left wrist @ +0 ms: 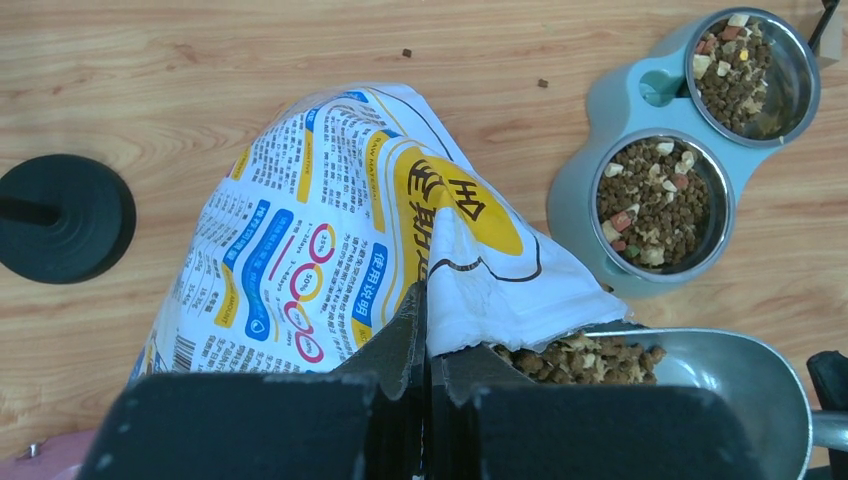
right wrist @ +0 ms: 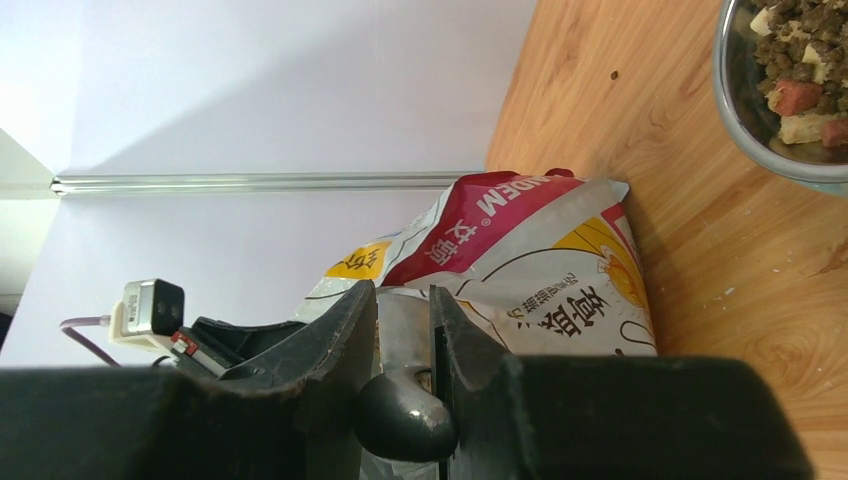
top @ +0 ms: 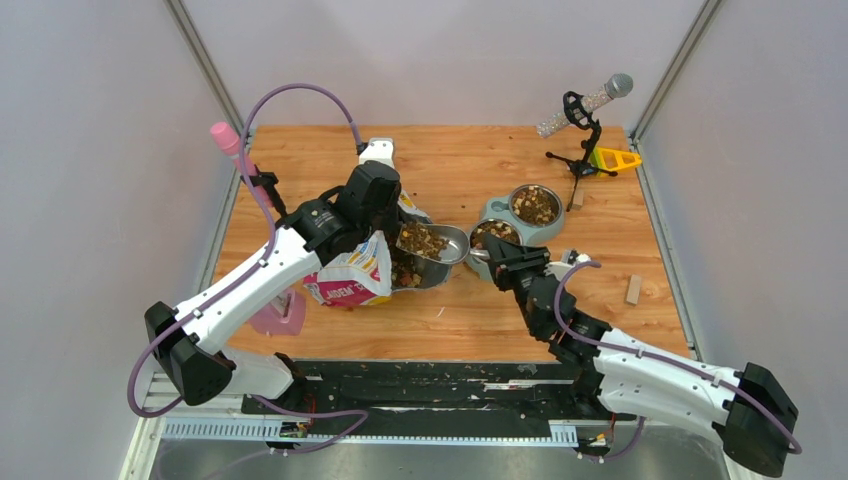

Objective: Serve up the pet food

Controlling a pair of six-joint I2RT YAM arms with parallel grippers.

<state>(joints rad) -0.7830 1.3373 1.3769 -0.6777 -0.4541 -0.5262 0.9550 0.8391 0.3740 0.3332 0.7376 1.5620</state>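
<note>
My left gripper (left wrist: 428, 325) is shut on the torn top edge of the cartoon-cat bag (left wrist: 330, 230) and holds it tilted, mouth toward the right (top: 385, 228). Pet food (left wrist: 590, 358) lies in a loose brown heap at the bag mouth and in the grey metal scoop (left wrist: 735, 380). My right gripper (right wrist: 403, 320) is shut on the scoop's handle (right wrist: 405, 400). In the top view it (top: 488, 252) holds the scoop (top: 440, 248) against the bag (top: 345, 278). Both steel bowls of the blue-grey double feeder (left wrist: 575, 190) hold kibble (left wrist: 660, 205).
A black microphone stand (top: 582, 135) and a yellow object (top: 613, 158) stand at the back right. A small wooden block (top: 633, 289) lies at the right edge. A pink microphone (top: 225, 135) and a pink base (top: 280, 315) are at the left. A few stray kibble pieces (left wrist: 407, 52) lie on the wood.
</note>
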